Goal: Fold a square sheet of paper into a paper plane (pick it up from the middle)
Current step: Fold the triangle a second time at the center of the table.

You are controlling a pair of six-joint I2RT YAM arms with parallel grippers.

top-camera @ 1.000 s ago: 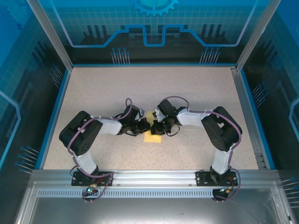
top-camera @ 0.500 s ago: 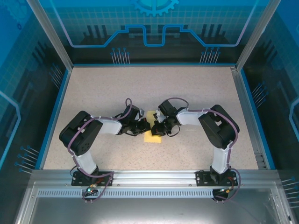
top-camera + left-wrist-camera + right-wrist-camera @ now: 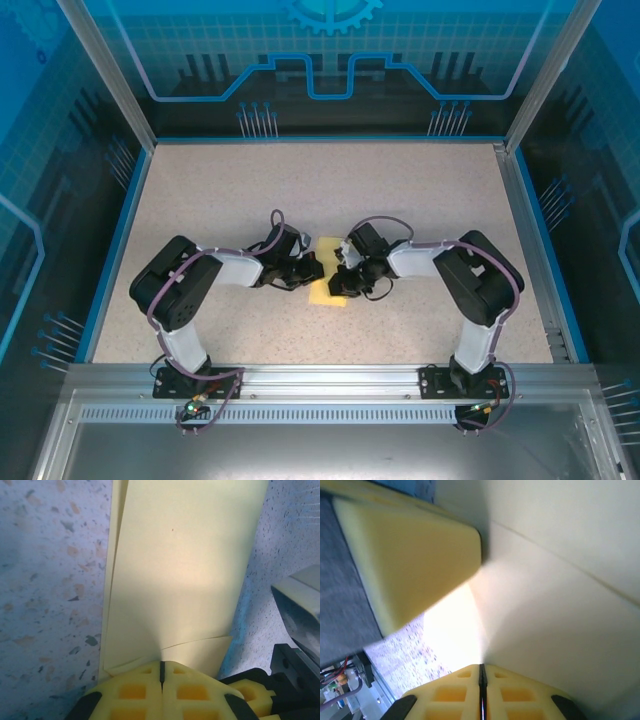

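Your pale-yellow folded paper sheet (image 3: 326,292) lies mid-table on the speckled beige tabletop (image 3: 400,200). Left gripper (image 3: 161,672): pads clamped on its edge (creases fan from the pinch). Right gripper (image 3: 481,677): pads slightly parted, moving over it.

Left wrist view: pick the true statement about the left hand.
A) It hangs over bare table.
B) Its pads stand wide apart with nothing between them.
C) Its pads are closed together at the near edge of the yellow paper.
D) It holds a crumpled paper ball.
C: the left hand has its yellow pads meeting along a thin seam, and the square sheet of paper creases right there.
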